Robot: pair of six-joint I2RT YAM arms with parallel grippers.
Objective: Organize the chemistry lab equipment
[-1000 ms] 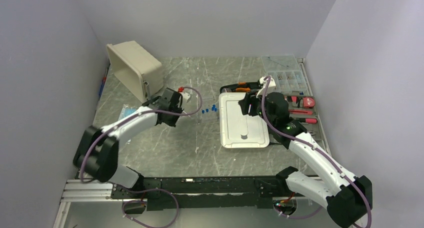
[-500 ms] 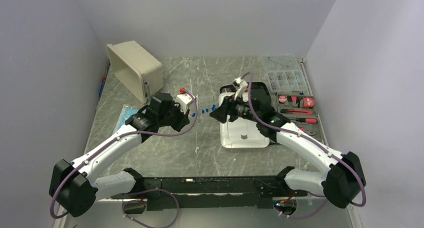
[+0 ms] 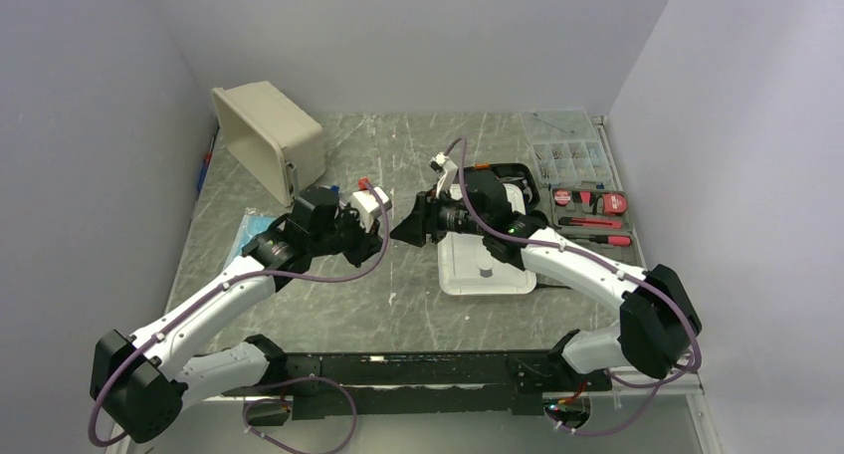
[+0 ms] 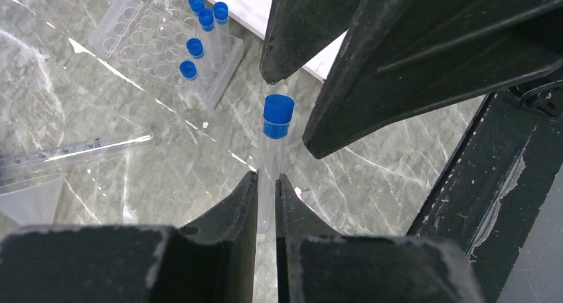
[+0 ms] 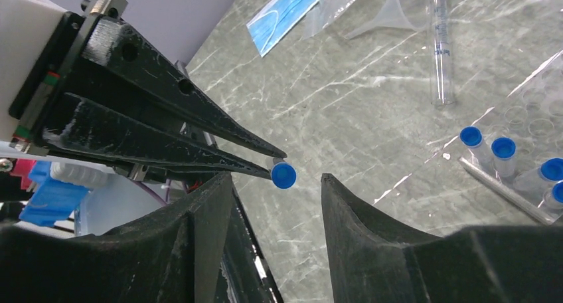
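1. Far left on the table, a beige bin [image 3: 267, 135] lies tipped on its side with a bagged blue mask [image 3: 249, 227] near it; neither has moved
2. Left of centre, the left gripper [image 4: 265, 187] has swung inward, its fingers pinched on the lower end of a blue-capped tube [image 4: 272, 147], cap pointing outward
3. At centre, the right gripper [image 5: 275, 178] has left the white tray [image 3: 488, 275] and crossed over; its fingers stand apart on either side of the cap, not touching it, so a hand-over looks imminent
4. Below the two grippers, the clear rack [image 4: 166, 47] holds several capped tubes, with a graduated clear rod [image 4: 73, 147] lying apart from it; the crowded arms could knock either
5. Far right, the black tool case [image 3: 587, 225] sits clear of the exchange
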